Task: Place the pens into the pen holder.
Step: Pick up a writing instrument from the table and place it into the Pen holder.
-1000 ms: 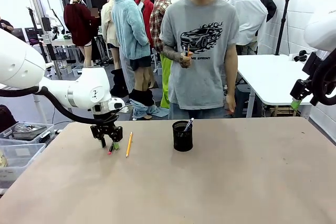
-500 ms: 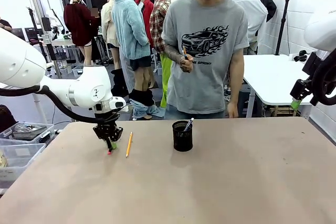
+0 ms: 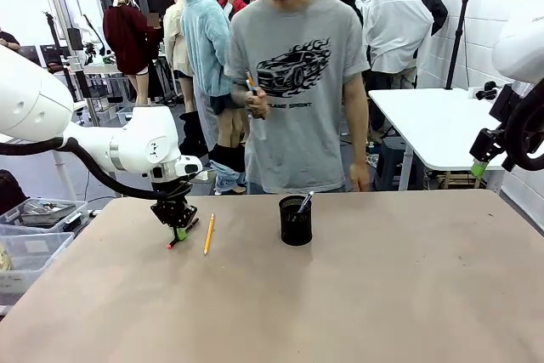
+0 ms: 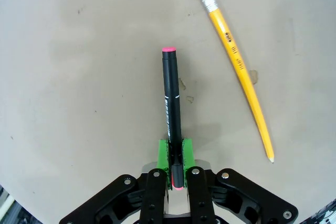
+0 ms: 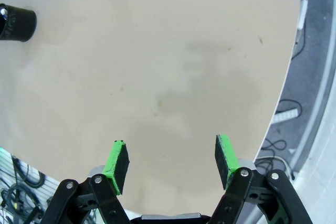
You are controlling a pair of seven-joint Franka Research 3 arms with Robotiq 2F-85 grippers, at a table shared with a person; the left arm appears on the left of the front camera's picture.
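One left gripper (image 4: 176,155), downturned, around pen (image 4: 170,93)

It is bright in here, with soft, even light. Shadows on the table (image 3: 382,295) are faint and fuzzy. The close wrist views look sharp but bend at the edges.

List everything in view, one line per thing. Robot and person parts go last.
black marker: one, black with pink ends, clamped in the left gripper.
yellow pencil: one, yellow with pink eraser, lying on the table beside the marker, apart from it.
pen holder: one, black mesh, upright mid-table.
pen: one, greyish, leaning out of the holder.
table: one, tan.
left gripper: one, black with green pads, shut on the marker.
right gripper: one, same colours, open above bare table.
person's hand: one, at chest height, holding a thin stick.
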